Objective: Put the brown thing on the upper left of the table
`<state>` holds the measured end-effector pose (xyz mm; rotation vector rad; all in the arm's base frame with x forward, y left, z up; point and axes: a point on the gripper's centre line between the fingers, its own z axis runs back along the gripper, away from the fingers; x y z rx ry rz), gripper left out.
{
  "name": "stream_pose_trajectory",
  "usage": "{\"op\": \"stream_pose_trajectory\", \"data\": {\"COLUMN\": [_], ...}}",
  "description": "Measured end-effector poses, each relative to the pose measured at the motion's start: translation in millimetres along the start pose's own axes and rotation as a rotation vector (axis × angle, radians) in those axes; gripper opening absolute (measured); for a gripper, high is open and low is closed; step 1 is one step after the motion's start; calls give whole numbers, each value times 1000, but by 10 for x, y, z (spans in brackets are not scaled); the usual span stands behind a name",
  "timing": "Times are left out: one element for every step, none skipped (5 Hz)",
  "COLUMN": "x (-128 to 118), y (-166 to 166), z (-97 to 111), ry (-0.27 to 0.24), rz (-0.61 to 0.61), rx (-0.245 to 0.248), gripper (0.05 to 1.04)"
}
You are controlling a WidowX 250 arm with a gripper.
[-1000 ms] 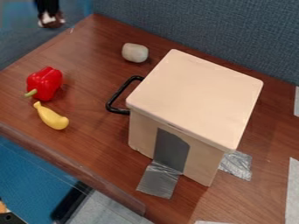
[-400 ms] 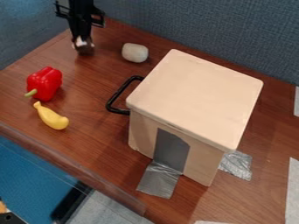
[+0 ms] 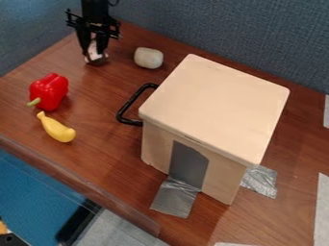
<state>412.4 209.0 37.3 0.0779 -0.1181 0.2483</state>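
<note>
At upper left on the table [image 3: 116, 144], the brown-and-white thing [image 3: 96, 59] looks light, best held mid-body; cannot tell if the gripper [image 3: 94, 52] grips it.

No text, label, brand, number or sign could be read.
</note>
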Motion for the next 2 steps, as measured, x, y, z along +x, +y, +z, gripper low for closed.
{"op": "stream_pose_trajectory", "data": {"x": [-22,-58], "y": [43,95], "z": [272,338], "ry": [-21,-11], "rz": [-18,-11], "rx": [20,20], "gripper": [957,1004]}}
